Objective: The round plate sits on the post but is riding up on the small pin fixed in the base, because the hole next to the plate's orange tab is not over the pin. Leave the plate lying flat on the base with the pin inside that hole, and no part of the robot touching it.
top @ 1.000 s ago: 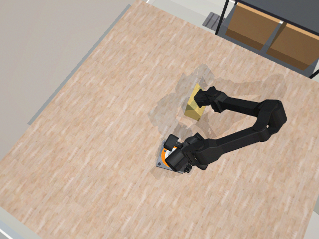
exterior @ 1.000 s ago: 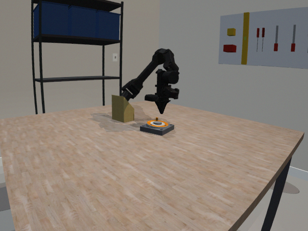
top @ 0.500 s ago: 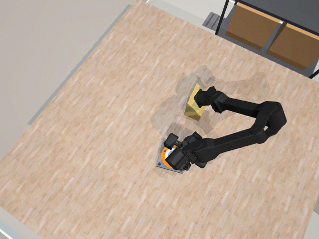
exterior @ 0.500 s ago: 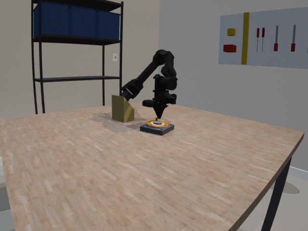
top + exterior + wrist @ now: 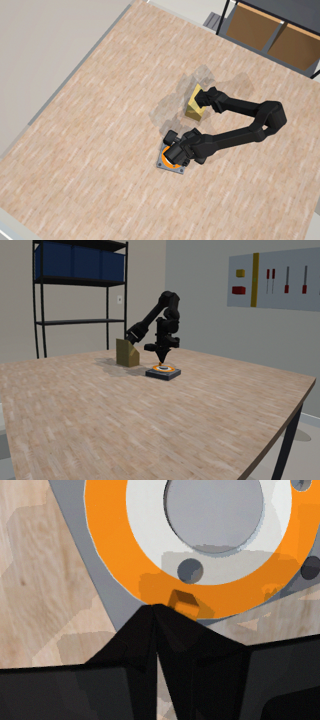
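While gripper (image 5: 158,615) is pointing straight down, fingers pressed together, nothing between them, its tip is hovering at orange tab (image 5: 184,602) on plate rim. Round plate (image 5: 110,540) is sitting on grey base (image 5: 163,374), grey post (image 5: 215,502) showing through its centre. In wrist view, tab is lying at 6 o'clock of plate, just to right of fingertips; dark hole (image 5: 190,570) is sitting just above tab. Contact between tip and tab: cannot tell. Tan block (image 5: 125,353) is standing near base.
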Motion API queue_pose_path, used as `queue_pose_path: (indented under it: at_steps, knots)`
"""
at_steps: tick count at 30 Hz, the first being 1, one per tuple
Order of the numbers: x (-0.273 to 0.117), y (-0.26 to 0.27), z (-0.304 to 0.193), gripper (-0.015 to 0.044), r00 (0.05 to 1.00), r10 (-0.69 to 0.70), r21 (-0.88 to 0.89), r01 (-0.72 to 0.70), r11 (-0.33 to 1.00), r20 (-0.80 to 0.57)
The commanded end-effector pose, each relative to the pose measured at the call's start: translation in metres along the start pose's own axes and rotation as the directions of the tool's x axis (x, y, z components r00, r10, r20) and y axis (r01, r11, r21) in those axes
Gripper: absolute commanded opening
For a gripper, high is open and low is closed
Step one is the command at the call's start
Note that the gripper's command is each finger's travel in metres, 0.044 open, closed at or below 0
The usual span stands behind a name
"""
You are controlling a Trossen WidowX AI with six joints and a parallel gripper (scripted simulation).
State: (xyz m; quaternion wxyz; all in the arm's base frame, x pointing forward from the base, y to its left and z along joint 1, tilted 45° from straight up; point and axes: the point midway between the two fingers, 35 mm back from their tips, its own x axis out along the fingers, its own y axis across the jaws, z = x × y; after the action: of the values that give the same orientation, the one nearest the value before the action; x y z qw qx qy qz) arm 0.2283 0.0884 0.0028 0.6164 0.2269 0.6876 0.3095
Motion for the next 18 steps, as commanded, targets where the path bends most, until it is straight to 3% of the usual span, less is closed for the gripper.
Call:
queue_pose_path:
  at_steps: [1,18]
  knots:
    - [0.001,-0.005,-0.006,0.0,1.0,-0.006,0.005,0.006,1.0,-0.009]
    - [0.001,-0.021,-0.01,0.0,1.0,-0.007,0.005,0.007,1.0,-0.009]
